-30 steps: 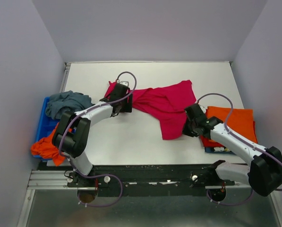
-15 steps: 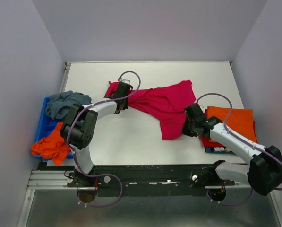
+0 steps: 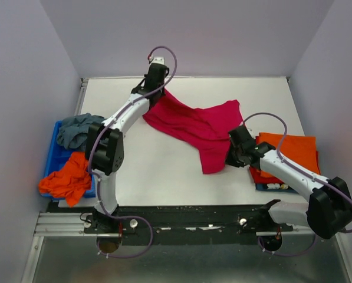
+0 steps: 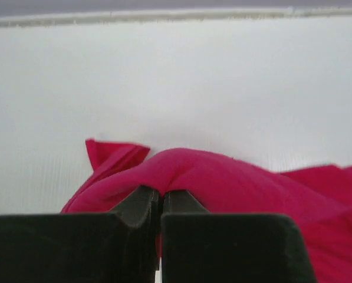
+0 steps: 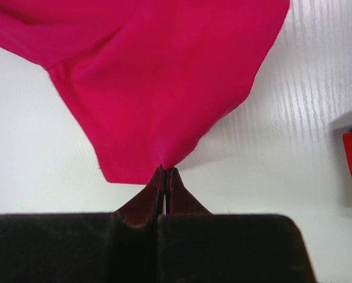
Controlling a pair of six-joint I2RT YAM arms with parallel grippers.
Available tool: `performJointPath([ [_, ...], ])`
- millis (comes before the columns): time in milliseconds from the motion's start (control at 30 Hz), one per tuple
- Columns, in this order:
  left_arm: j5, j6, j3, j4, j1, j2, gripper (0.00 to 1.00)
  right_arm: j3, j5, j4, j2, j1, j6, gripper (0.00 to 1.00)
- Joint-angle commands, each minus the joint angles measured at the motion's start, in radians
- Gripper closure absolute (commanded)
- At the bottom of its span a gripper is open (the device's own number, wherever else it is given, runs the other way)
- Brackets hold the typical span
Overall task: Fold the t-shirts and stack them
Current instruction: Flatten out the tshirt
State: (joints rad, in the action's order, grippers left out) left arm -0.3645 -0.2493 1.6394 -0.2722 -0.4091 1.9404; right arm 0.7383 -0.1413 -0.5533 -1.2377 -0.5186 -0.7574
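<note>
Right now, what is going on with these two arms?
The pink shirt is held at two places. The left end effector pinches one end near the far edge of the table; the right end effector pinches a near corner. The shirt lies wrinkled between them. A folded orange shirt lies at the right.

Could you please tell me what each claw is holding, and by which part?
Both hold the red shirt: the left claw pinches a bunched fold at its far end, the right claw pinches its near edge.
</note>
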Motion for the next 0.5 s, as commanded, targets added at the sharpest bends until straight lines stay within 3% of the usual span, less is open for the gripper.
performJointPath([
  [0, -0.011, 0.021, 0.355, -0.194, 0.042, 0.239, 1.0, 0.065, -0.046, -0.014, 0.015, -0.004, 0.02, 0.99],
  [100, 0.025, 0.007, 0.612, -0.225, 0.076, 0.386, 1.0, 0.064, -0.073, -0.022, 0.033, -0.003, 0.012, 0.99],
  [167, 0.082, -0.016, 0.69, -0.184, 0.096, 0.445, 1.0, 0.065, -0.067, -0.017, 0.029, -0.001, 0.009, 0.99],
  [367, 0.329, -0.172, 0.561, 0.195, 0.112, 0.439, 1.0, 0.069, -0.041, -0.025, 0.003, 0.0, -0.013, 0.99],
  [467, 0.442, -0.249, 0.606, 0.264, 0.099, 0.477, 1.0, 0.065, -0.035, -0.016, 0.007, 0.0, -0.017, 0.99],
])
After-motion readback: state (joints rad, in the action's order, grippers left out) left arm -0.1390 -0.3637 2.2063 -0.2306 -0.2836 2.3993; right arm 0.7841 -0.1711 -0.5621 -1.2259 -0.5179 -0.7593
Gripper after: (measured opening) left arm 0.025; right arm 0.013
